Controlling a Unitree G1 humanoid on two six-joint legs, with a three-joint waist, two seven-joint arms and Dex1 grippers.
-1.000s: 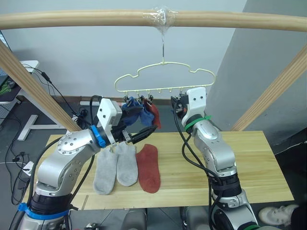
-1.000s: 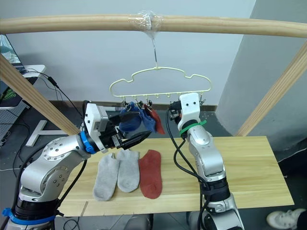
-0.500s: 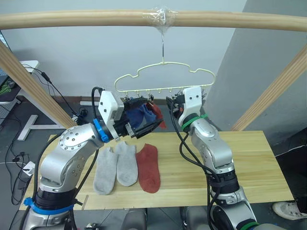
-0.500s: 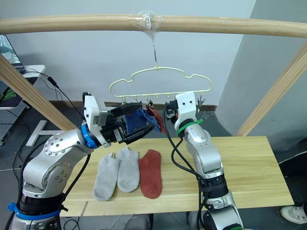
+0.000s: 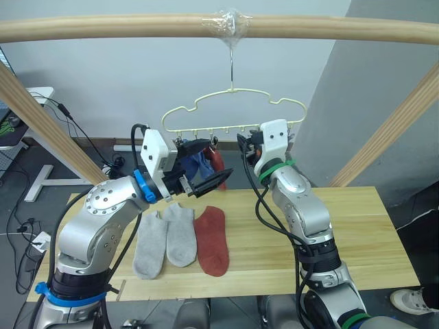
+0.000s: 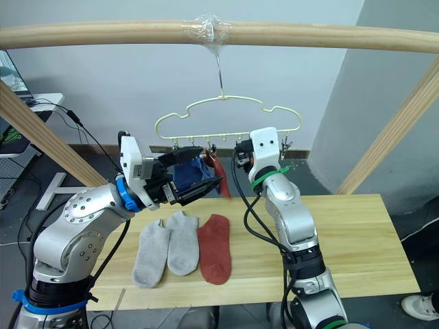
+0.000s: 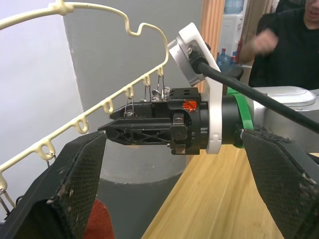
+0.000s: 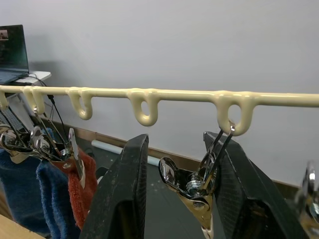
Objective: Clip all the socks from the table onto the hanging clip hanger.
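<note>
- Lying flat on the table (image 5: 357,233): three socks, two grey (image 5: 167,238) beside one red (image 5: 212,239).
- Hovering high above: left gripper (image 5: 218,178), fingers spread, grasping nothing.
- Hanging from the clip hanger (image 5: 233,112) (hooked on a wooden pole (image 5: 123,27)): two blue socks (image 5: 197,156), one red (image 5: 217,157).
- Straddling one clip (image 8: 197,186): right gripper (image 8: 182,194), fingers parted.

We see the clip hanger (image 5: 233,110) hanging from the pole (image 5: 103,29) at the top middle of the frame. Three socks (image 5: 202,159) hang from its left clips. Below, on the left half of the counter (image 5: 370,233), three more socks (image 5: 180,236) lie side by side. Our left fingers (image 5: 221,177) sit level with the hung socks. Our right fingers (image 8: 130,194) stand on both sides of one clip (image 8: 197,186).
</note>
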